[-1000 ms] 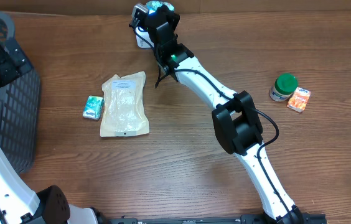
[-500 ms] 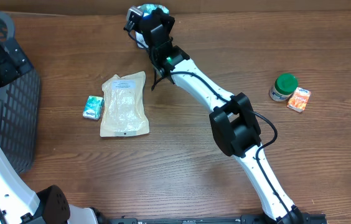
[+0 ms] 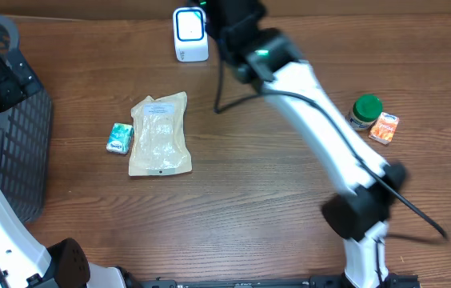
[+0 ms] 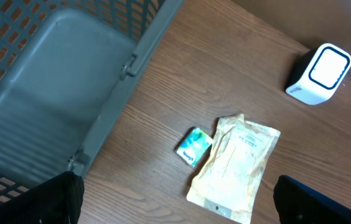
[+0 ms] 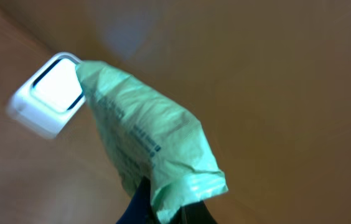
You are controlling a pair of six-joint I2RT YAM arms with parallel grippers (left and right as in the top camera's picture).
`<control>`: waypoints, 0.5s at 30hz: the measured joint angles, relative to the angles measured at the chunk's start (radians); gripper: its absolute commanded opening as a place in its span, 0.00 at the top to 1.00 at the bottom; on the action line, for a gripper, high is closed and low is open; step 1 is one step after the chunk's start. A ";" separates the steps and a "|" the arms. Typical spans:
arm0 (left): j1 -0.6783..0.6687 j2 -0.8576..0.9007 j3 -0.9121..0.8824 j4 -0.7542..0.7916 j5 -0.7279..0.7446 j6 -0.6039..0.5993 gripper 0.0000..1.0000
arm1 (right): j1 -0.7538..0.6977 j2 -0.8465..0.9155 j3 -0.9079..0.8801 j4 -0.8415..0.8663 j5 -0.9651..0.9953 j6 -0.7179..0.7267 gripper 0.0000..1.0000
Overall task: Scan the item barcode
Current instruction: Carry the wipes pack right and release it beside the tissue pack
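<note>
My right gripper (image 5: 166,208) is shut on the lower end of a crumpled light-green packet (image 5: 144,137), which it holds up in the air. The packet's top end lies in line with the white scanner (image 5: 45,93) behind it; the right wrist view is blurred. From overhead the scanner (image 3: 189,34) stands uncovered at the table's far edge, with the right gripper (image 3: 229,16) just to its right. My left gripper (image 4: 175,208) is open and holds nothing, its dark fingers (image 4: 57,199) at the frame's bottom corners, beside the basket.
A grey mesh basket (image 3: 17,152) stands at the left edge. A beige pouch (image 3: 160,134) and a small teal packet (image 3: 120,138) lie mid-left on the wooden table. A green-lidded jar (image 3: 365,112) and an orange packet (image 3: 384,127) sit at the right.
The right arm has swung to the right and its elbow has moved far right. The scanner, covered by the gripper before, now shows fully. The left arm has not moved.
</note>
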 measured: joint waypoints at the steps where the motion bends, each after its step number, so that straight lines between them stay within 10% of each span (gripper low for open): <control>1: 0.000 0.000 0.000 0.000 0.000 0.000 0.00 | -0.009 -0.036 0.001 -0.079 -0.022 0.043 0.96; 15: 0.000 0.000 0.000 0.000 0.000 0.000 0.00 | -0.526 -0.070 0.003 -0.644 -0.319 0.626 0.96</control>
